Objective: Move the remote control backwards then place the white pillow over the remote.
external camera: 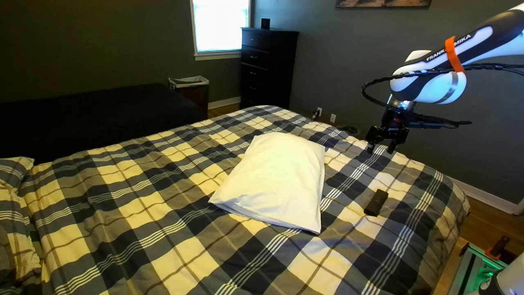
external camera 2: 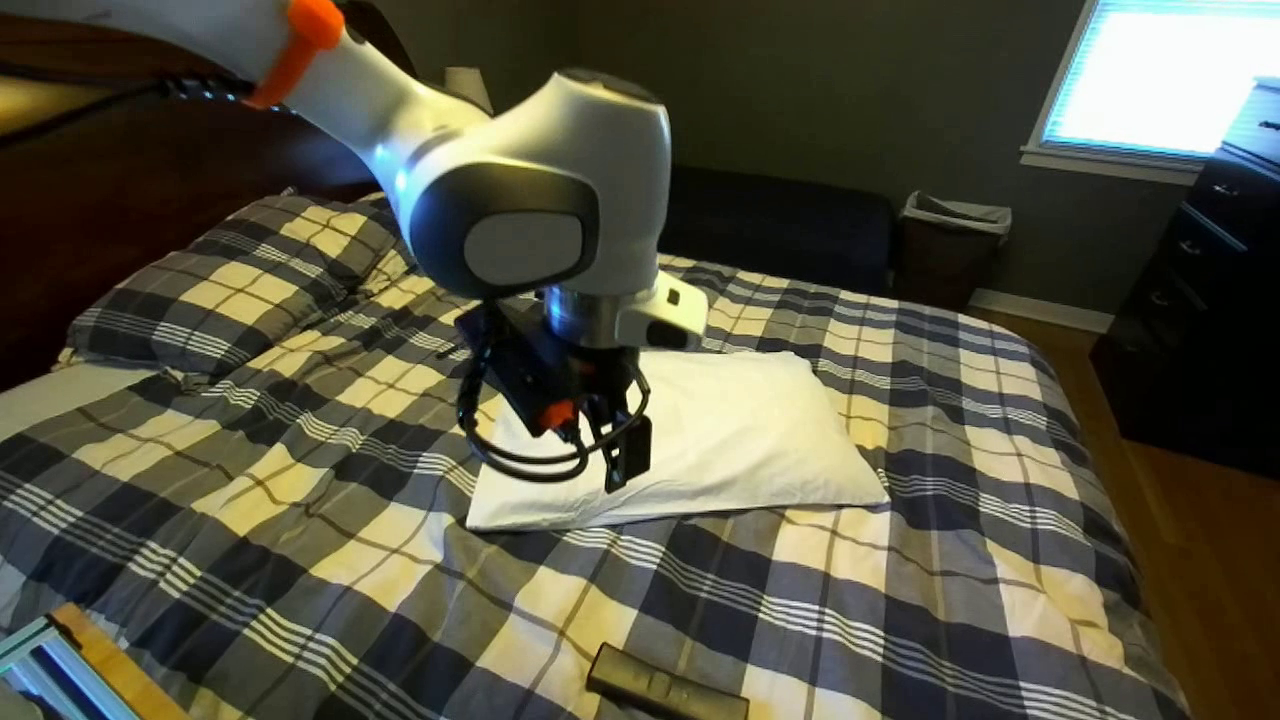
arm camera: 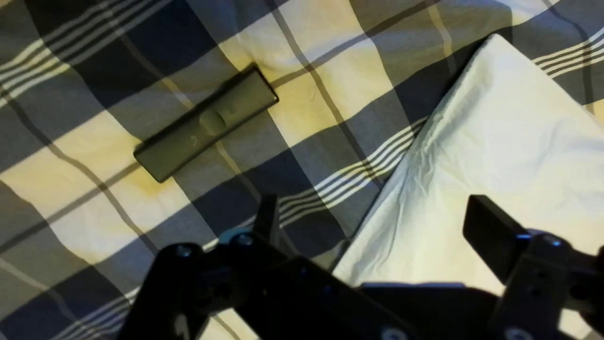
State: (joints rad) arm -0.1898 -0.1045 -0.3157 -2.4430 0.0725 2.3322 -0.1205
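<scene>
The remote control (external camera: pixel 376 202) is a slim black bar lying on the plaid bedspread. It also shows at the bottom of an exterior view (external camera 2: pixel 668 685) and at upper left in the wrist view (arm camera: pixel 207 123). The white pillow (external camera: pixel 278 180) lies flat on the bed beside the remote, apart from it; it also shows in an exterior view (external camera 2: pixel 745 440) and at right in the wrist view (arm camera: pixel 500 141). My gripper (arm camera: pixel 373 212) is open and empty, with its fingers apart above the pillow's edge. In an exterior view the gripper (external camera: pixel 381 148) hangs above the bed.
The plaid bedspread (external camera: pixel 135 205) covers the bed under both things. Plaid pillows (external camera 2: pixel 240 280) lie at the head of the bed. A bench with a green-lit frame (external camera: pixel 470 266) stands at the bed's edge. A dark dresser (external camera: pixel 268 65) and a basket (external camera: pixel 190 88) stand beyond the bed.
</scene>
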